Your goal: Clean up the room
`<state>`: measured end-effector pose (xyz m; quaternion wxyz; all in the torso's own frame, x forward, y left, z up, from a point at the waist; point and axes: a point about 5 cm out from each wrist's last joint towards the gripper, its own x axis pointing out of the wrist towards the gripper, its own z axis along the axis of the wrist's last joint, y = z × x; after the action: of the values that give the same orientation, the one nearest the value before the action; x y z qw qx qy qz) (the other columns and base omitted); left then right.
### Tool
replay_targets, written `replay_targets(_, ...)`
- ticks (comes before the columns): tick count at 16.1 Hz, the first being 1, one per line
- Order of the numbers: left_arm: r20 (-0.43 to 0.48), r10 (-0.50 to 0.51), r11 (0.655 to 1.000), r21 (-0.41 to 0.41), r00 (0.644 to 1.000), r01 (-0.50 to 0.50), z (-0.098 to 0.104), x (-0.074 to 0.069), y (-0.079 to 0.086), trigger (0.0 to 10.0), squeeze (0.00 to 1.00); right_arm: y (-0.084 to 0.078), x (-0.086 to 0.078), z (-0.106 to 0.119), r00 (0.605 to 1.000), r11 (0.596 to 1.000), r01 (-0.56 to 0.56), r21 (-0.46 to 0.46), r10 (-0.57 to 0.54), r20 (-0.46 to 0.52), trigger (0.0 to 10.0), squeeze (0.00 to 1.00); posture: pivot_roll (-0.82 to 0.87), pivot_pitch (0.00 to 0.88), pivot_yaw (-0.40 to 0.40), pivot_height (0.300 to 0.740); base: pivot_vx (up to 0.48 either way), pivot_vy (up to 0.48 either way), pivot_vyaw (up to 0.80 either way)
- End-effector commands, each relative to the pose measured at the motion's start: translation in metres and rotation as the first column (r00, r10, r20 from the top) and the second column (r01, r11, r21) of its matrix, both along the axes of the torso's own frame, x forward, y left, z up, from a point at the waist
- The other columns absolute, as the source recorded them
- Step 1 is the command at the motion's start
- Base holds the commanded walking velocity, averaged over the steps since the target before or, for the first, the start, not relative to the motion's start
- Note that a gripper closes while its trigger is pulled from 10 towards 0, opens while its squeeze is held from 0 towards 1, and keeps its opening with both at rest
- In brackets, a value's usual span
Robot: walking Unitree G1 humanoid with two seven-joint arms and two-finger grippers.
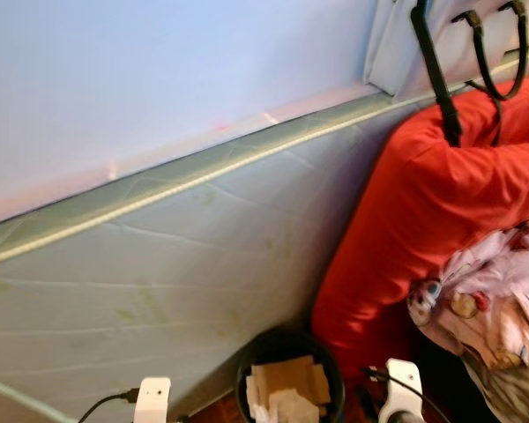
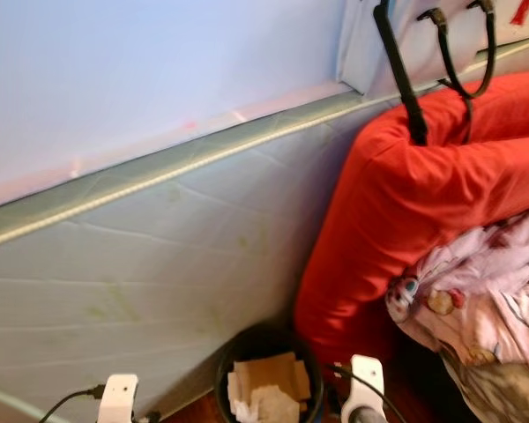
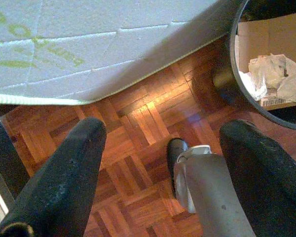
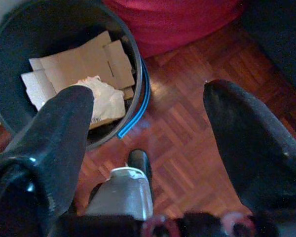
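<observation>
A: How far along is the tidying?

B: The bin [image 4: 64, 74] beside the mattress [image 1: 159, 291] corner already holds cardboard [image 4: 84, 61] and crumpled paper [image 4: 106, 98]. Printed fabric remains heaped beside the red cushion [image 1: 423, 220], seemingly unsorted.

A: And the grippers?

B: Left gripper [image 3: 163, 163] and right gripper [image 4: 148, 143] both hang spread wide over the parquet floor [image 3: 138, 123], empty.

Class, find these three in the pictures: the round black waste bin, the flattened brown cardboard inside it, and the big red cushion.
Round black waste bin [image 4: 138, 74]: right wrist view, on its right rim.
Flattened brown cardboard [image 4: 84, 57]: right wrist view, middle of the sheet.
Big red cushion [image 1: 423, 211]: left eye view, on its front face.
</observation>
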<state>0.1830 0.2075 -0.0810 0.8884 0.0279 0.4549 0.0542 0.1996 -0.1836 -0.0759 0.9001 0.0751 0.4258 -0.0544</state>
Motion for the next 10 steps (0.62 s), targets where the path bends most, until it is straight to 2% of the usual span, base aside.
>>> replay_targets(1,-0.002,0.002,1.000,0.004,1.000,-0.002,0.0003,0.0013,-0.0007,10.0,0.00,-0.0040,-0.0051,-0.0024,1.000,1.000,-0.001,-0.010,0.001,-0.023,10.0,0.00,-0.03,0.000,0.029,0.722,0.000,0.000,-0.68)
replay_targets(10,0.004,0.010,1.000,0.005,1.000,-0.010,0.0026,0.0049,0.0028,10.0,0.00,-0.0026,-0.0032,-0.0016,1.000,1.000,-0.013,-0.007,0.013,-0.022,10.0,0.00,-0.02,0.000,0.037,0.722,0.000,0.000,-0.66)
